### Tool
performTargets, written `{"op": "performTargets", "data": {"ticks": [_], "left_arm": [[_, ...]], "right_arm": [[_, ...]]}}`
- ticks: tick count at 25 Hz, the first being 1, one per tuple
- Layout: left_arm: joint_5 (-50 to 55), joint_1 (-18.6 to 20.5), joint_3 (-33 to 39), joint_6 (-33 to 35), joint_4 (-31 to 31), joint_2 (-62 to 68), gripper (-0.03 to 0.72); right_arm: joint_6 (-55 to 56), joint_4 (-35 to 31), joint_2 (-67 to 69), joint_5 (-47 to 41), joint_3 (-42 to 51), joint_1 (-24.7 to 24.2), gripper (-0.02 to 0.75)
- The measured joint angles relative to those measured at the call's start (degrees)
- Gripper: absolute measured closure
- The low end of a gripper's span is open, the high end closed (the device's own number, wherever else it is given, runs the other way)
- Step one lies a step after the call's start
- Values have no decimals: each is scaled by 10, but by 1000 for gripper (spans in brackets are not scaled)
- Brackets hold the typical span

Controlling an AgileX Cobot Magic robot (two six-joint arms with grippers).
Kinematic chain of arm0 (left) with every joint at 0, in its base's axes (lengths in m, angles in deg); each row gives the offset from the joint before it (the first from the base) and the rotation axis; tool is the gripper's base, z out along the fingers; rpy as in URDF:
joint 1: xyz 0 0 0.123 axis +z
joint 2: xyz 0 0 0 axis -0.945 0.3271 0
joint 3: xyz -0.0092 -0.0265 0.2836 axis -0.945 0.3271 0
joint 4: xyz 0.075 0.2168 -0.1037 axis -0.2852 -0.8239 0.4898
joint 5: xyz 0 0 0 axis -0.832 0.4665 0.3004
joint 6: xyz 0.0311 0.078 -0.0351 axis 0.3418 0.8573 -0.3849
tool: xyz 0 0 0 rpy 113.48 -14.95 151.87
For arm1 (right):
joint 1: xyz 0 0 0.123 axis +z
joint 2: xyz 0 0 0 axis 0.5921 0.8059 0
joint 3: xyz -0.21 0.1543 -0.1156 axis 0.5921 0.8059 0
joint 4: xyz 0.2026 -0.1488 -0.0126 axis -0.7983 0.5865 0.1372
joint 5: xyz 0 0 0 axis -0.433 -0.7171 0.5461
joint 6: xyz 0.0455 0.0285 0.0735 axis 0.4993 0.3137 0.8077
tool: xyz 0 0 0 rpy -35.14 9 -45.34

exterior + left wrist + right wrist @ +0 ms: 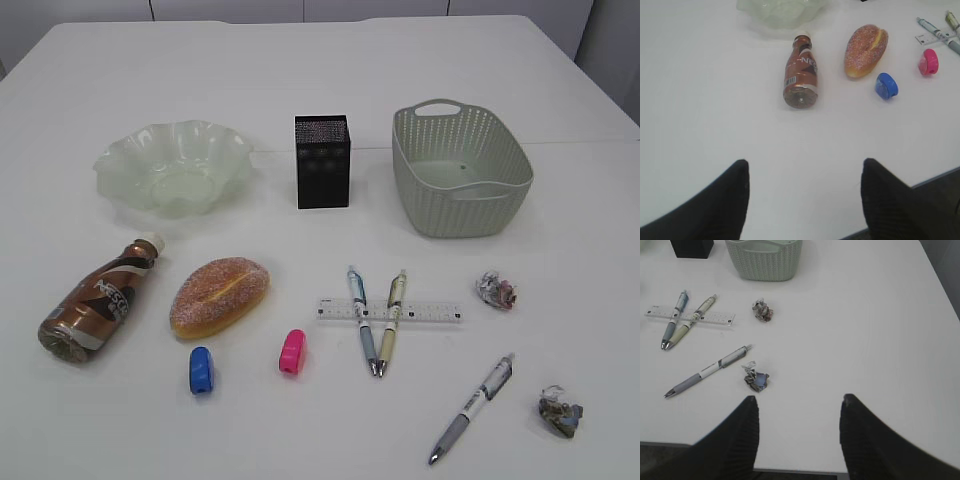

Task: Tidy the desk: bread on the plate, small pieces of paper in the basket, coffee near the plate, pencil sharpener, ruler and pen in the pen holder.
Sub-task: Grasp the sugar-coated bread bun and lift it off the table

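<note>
White desk [300,70] surface was seen across all three views, with most items laid out separately. At the upper left of the exterior view a pale green plate [173,165] was set, a black pen holder [322,161] at upper centre, and a green basket [459,171] at upper right. Below the plate, the coffee [99,301] was laid on its side at the left edge, cap toward the plate, with the bread [219,295] just beside it. A blue sharpener [201,370] and a pink sharpener [292,352] were placed below the bread, apart from each other. At centre, two pens [375,320] were laid across the ruler [390,311], their tips meeting in a V. A third pen [472,408] was seen at lower right, to the left of two paper balls [496,290] placed well apart.

Neither arm was visible in the exterior view. In the left wrist view the left gripper [805,200] was held with fingers spread wide and nothing between them, the coffee ahead of it. The right gripper [799,437] was likewise spread apart and unloaded at the bottom of its view, near the lower paper ball [756,378].
</note>
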Motion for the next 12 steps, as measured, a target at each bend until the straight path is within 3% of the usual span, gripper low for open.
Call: {"op": "performTargets", "data": {"ticks": [6, 12], "left_arm": [[4, 0, -3, 0, 7, 3, 182], [25, 0, -84, -1, 21, 66, 182]], "right_arm": [[0, -1, 0, 0, 0, 0, 323], [0, -1, 0, 0, 0, 0, 323]]}}
